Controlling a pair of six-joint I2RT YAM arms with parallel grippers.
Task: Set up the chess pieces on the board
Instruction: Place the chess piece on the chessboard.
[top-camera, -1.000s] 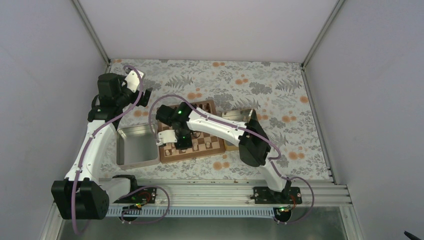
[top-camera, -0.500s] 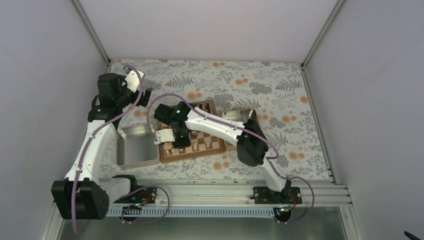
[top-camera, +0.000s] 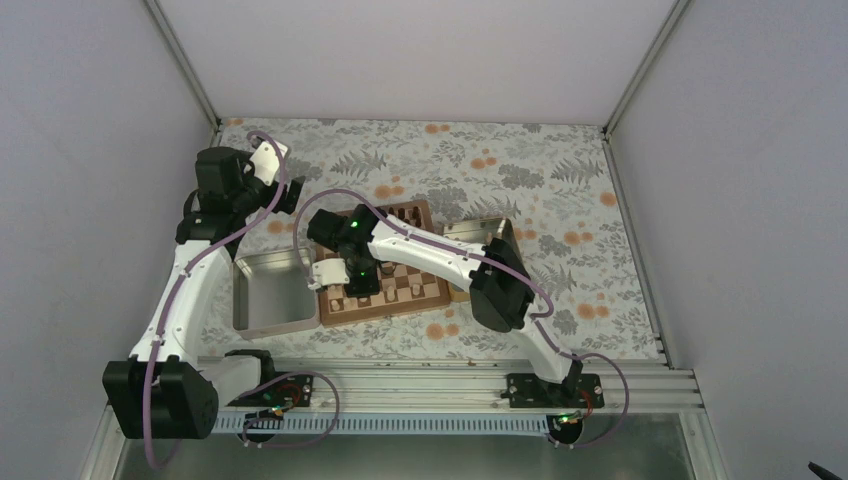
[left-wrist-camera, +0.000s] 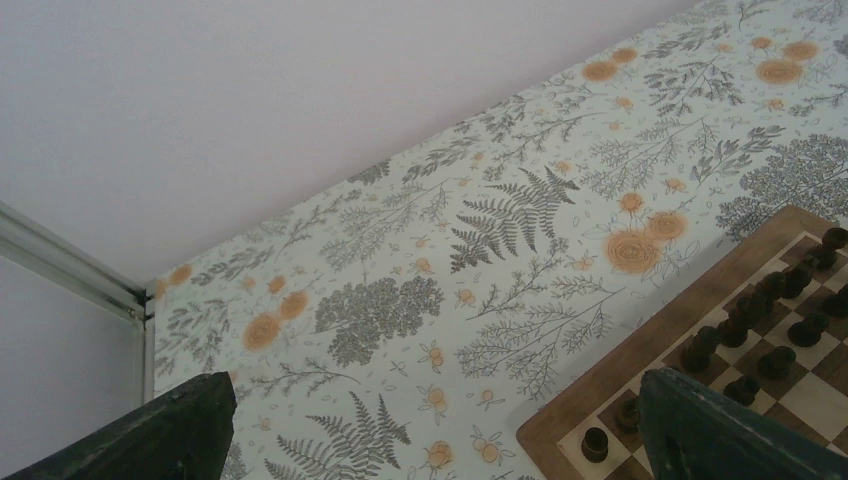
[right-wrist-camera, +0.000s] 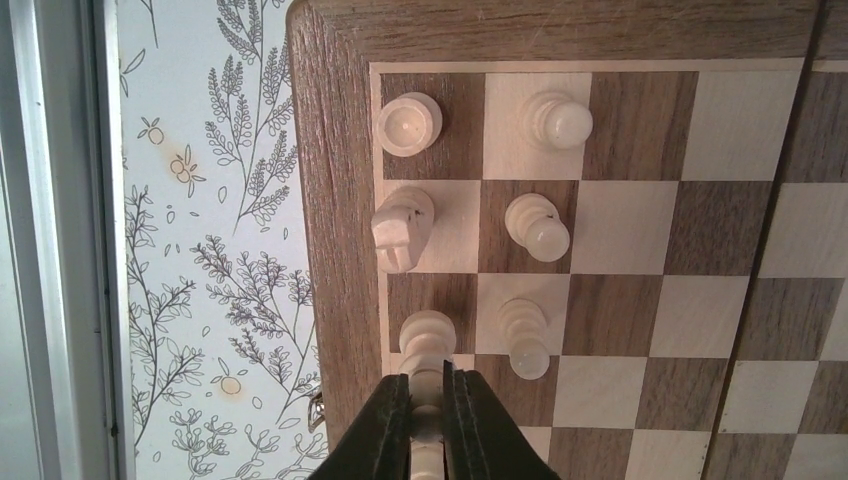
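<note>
Leaning across the board (right-wrist-camera: 330, 200), right gripper (right-wrist-camera: 428, 388) pinching 1 pale piece (right-wrist-camera: 427, 338), possibly a bishop, left gripper (left-wrist-camera: 435, 430) raised, spread wide.

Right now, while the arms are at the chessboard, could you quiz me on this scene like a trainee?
1. True or false: the right end effector is shut on a pale piece.
2. Counting the held one, how many pale pieces show in the right wrist view?
3. Fill in: the left end effector, over the cloth, is ____ (open or shut).

Key: 1 true; 2 six; 3 open.
</note>
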